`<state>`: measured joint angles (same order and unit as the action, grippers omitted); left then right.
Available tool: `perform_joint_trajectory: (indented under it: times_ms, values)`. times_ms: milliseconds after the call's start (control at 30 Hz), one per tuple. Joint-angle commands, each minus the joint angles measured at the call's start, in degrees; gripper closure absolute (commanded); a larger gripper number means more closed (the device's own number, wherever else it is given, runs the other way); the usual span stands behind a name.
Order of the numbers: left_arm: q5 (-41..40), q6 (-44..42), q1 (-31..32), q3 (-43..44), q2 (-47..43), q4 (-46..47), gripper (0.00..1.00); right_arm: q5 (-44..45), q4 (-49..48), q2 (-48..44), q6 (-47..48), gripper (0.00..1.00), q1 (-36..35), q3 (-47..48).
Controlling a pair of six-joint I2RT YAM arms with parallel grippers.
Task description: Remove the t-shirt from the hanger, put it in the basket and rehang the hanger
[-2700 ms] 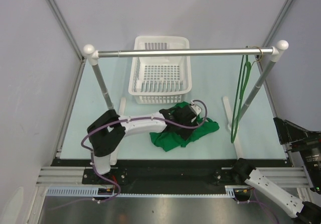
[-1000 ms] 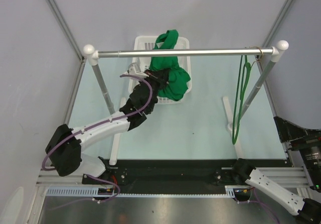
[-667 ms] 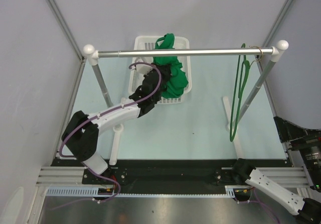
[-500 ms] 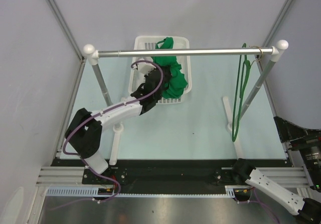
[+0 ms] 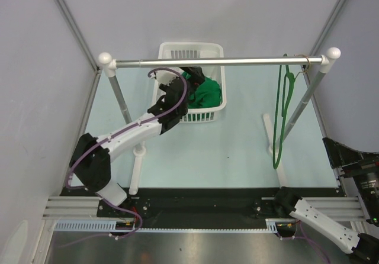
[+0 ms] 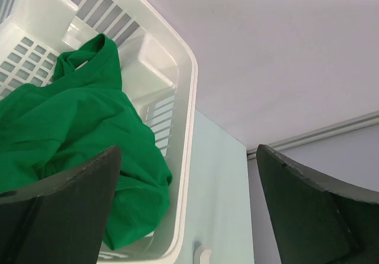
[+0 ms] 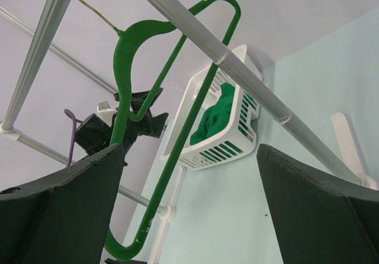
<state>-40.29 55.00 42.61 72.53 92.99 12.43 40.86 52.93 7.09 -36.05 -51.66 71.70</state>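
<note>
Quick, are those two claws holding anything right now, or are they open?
Left gripper: open, empty; the t-shirt lies in the white basket.
Right gripper: open, empty.

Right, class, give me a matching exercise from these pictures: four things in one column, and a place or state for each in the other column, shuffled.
Column one
1. t-shirt
2. hanger
3. left tool
4. rail

Column two
a. hangs bare near the right end of the rail
b. open, above the white basket
c. bunched up inside the basket
d. silver, with white ball ends

Pairs: 1-c, 2-a, 3-b, 4-d
</note>
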Motion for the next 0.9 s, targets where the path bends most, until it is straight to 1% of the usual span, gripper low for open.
perform_joint_trajectory:
  times_ms: [0, 67, 267, 300, 400, 433, 467, 500, 533, 567, 600, 633, 700, 733, 800, 833, 867]
  values:
    - [-0.1, -1.5, 1.3, -4.4, -7.5, 0.1, 0.00, 0.0, -0.3, -0.1, -0.6, 0.01, -0.3, 0.2]
    - [1.2, -1.7, 2.5, -6.8, -8.9, -0.2, 0.00, 0.0, -0.5, 0.1, -0.6, 0.01, -0.3, 0.1]
    - [14.6, -3.9, 5.3, -11.9, -14.1, -4.3, 0.00, -1.3, 0.9, 0.3, -1.7, 0.01, -0.3, -0.8]
    - [19.9, -4.1, 5.5, -12.7, -15.7, -4.9, 0.00, -1.6, 1.8, 0.4, -1.9, 0.01, -0.3, -1.1]
    - [28.5, -5.4, 5.7, -16.0, -18.3, -6.7, 0.00, -5.0, 2.4, 0.4, -1.7, 0.01, -0.3, -2.2]
    - [33.2, -5.8, 5.8, -17.4, -20.5, -5.8, 0.00, -6.8, 1.8, 0.2, -0.6, 0.00, -0.3, -2.8]
    - [36.0, -6.7, 6.0, -20.3, -21.6, -5.1, 0.00, -11.9, 0.9, 0.3, 0.4, 0.00, -0.3, -3.1]
    - [38.1, -7.0, 6.2, -21.5, -22.6, -4.7, 0.00, -14.7, -1.5, 0.2, 2.8, 0.00, -0.3, -3.4]
    - [41.8, -8.0, 6.4, -23.7, -24.6, -4.5, 0.00, -17.8, -2.8, 0.6, 3.7, 0.00, -0.3, -3.7]
    - [43.1, -8.7, 6.7, -24.7, -25.8, -4.4, 0.00, -23.6, -5.6, 1.0, 4.6, 0.00, -0.3, -3.7]
    - [43.9, -9.1, 7.5, -25.6, -26.8, -5.0, 0.00, -26.8, -6.9, 1.5, 6.1, 0.01, -0.3, -3.4]
    - [44.7, -10.3, 8.1, -27.3, -29.2, -5.0, 0.00, -33.5, -8.4, 2.3, 7.0, 0.00, 0.1, -3.1]
    - [45.2, -11.0, 9.5, -28.9, -31.4, -5.1, 0.00, -40.3, -12.2, 5.6, 8.6, 0.00, 1.0, -1.4]
    - [45.7, -11.6, 9.8, -30.1, -32.6, -5.1, 0.00, -49.3, -13.5, 7.3, 10.1, 0.00, 2.1, -0.7]
    - [46.7, -11.8, 10.5, -30.9, -35.6, -6.1, 0.00, -58.1, -17.6, 12.6, 10.7, 0.01, 7.0, 2.3]
    - [46.7, -12.1, 10.6, -31.4, -36.6, -6.6, 0.00, -67.9, -19.0, 14.4, 10.2, 0.00, 9.1, 3.6]
    - [47.0, -12.5, 10.7, -31.5, -38.7, -7.1, 0.00, -72.8, -21.8, 16.3, 9.2, 0.00, 14.9, 4.8]
